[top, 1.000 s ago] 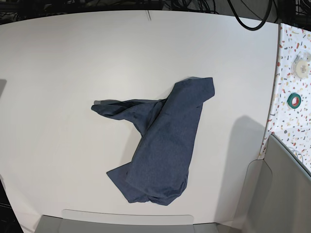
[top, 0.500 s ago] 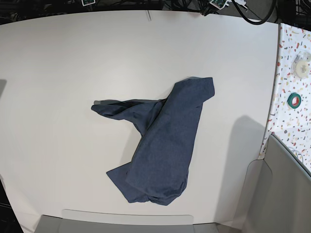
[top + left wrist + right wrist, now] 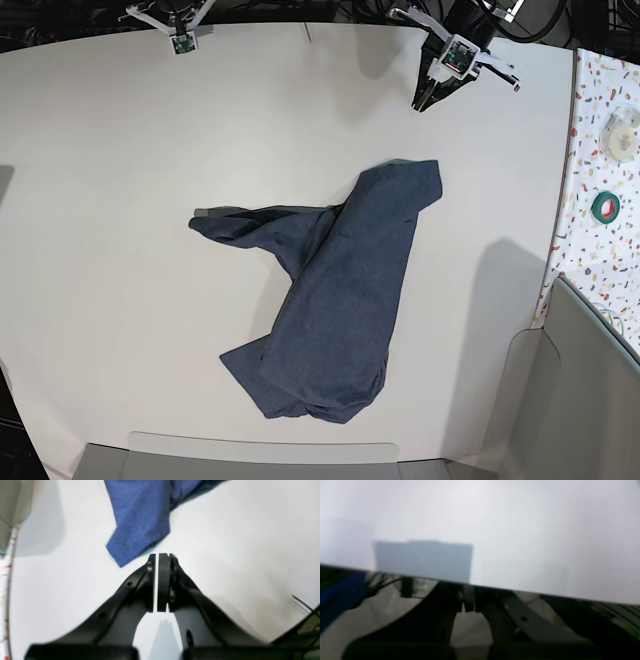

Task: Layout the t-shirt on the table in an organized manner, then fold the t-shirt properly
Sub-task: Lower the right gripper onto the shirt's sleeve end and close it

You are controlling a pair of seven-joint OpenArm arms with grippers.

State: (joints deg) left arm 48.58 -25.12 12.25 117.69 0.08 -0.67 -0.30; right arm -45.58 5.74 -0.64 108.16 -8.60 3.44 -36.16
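The dark heathered navy-blue, soft cotton t-shirt (image 3: 330, 300) lies crumpled in a heap near the middle of the big plain white flat table (image 3: 120, 200). It is not spread out yet, so the laying-out step looks like it has not begun. Its long side runs on a slant, from a corner at the upper right of the base view down to a bunched lump near the bottom edge, and one twisted arm of cloth sticks out to the left. No white letters show. The left claw (image 3: 424, 100) is the nearer one. It hangs over the bare table at the top right of the base view, just beyond the shirt's upper corner and apart from it. In the left wrist view that blue corner (image 3: 140, 530) sits just ahead of the black claw tips and a bit to the left, not touching them. The tips are pressed close together with only a thin slit between them, and they hold nothing. The arm leans in from the far edge, pointing down toward the shirt. The right claw (image 3: 183, 40) is at the far edge on the top left, well apart from the shirt. Its own view is blurry, but its tips (image 3: 468, 602) look shut and empty, hanging past the table edge.
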